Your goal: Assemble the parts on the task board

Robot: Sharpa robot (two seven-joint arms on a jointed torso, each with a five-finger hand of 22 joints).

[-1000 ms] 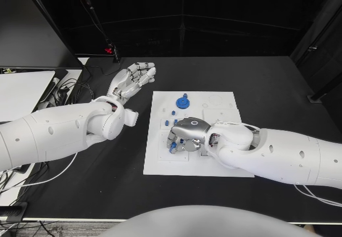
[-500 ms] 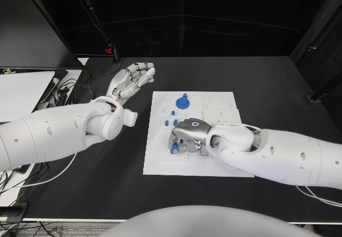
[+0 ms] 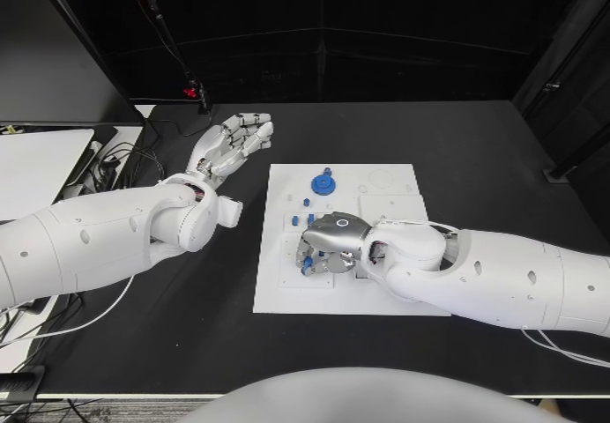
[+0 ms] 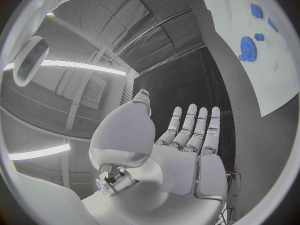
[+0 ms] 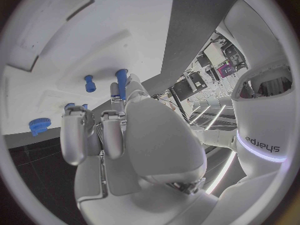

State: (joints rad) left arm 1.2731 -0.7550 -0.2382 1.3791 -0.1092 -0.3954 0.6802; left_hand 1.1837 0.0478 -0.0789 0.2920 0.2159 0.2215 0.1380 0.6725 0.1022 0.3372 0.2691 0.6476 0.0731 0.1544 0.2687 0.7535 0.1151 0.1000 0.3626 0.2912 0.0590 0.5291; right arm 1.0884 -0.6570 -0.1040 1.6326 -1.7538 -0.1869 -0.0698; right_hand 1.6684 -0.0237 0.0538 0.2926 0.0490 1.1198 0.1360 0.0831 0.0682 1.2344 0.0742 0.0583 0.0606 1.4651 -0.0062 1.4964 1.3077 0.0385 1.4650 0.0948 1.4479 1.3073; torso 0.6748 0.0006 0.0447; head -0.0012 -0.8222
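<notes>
Head view showed the right hand (image 3: 328, 240) low on the task board (image 3: 286, 295), fingers pinching a blue peg (image 5: 120, 83) to fit it, while the left hand (image 3: 232, 143) waited aside, fingers apart.

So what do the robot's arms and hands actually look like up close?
Both arms are smooth, rounded white shells with small dark dots. The left hand is white and the right hand is silver metal, both with jointed fingers. The right hand's back is a glossy silver dome bearing a small ring mark.
</notes>
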